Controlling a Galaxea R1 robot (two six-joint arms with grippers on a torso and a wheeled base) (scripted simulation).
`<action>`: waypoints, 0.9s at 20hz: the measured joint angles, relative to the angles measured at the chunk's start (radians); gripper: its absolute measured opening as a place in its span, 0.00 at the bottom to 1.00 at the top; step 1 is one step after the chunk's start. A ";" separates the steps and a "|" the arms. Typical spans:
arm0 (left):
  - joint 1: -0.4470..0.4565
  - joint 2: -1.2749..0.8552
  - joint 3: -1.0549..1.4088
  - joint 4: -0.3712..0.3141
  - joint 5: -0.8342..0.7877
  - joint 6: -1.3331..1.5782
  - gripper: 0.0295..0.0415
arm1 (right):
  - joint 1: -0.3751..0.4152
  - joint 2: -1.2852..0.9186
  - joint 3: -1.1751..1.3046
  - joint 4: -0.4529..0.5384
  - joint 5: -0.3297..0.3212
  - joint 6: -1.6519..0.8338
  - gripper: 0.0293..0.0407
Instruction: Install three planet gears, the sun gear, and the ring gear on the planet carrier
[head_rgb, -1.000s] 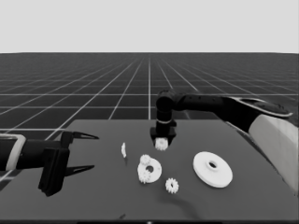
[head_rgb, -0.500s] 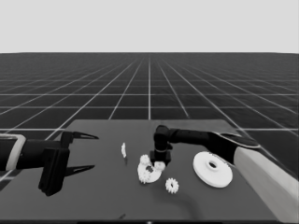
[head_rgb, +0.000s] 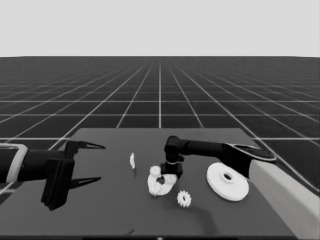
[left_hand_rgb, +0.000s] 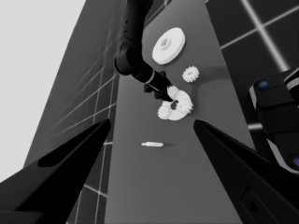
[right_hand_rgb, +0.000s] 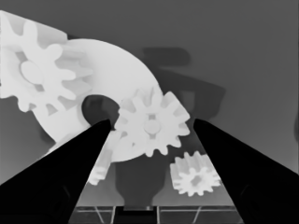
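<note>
1. The left gripper (head_rgb: 94, 162) waits over the left end of the dark bench (head_rgb: 110, 210), its long black fingers spread wide and holding nothing; it has no part in this step.
2. The thin white piece (head_rgb: 132, 160) lies alone on the bench between that gripper and the work, and should be left alone.
3. The smaller round part (head_rgb: 161, 184), a flat white disc with a wide hole, sits mid-bench with small white toothed gears on it. In the right wrist view one seated gear (right_hand_rgb: 42, 74) sits at the far rim and a second gear (right_hand_rgb: 153, 124) rests on the disc beside the hole.
4. The right gripper (right_hand_rgb: 152, 128) is low over the disc, its fingers parted either side of that second gear and apparently clear of it (whether it is fully down on its post I cannot tell). Lift straight up, without brushing the teeth.
5. The loose white gear (head_rgb: 184, 198) lies on the bench just beside the disc, likely next; grip it across its teeth, level.
6. The larger round part (head_rgb: 227, 181), thick and white, waits farther right.
</note>
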 joint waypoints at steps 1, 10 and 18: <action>0.000 0.000 0.000 0.000 0.000 0.000 0.75 | 0.000 0.000 0.000 0.000 0.000 0.000 0.80; 0.000 0.000 0.000 0.000 0.000 0.000 0.75 | 0.343 -0.040 0.151 0.329 -0.094 0.093 0.81; 0.000 0.000 0.000 0.000 0.000 0.000 0.75 | 0.395 -0.231 0.539 0.382 -0.090 0.291 0.81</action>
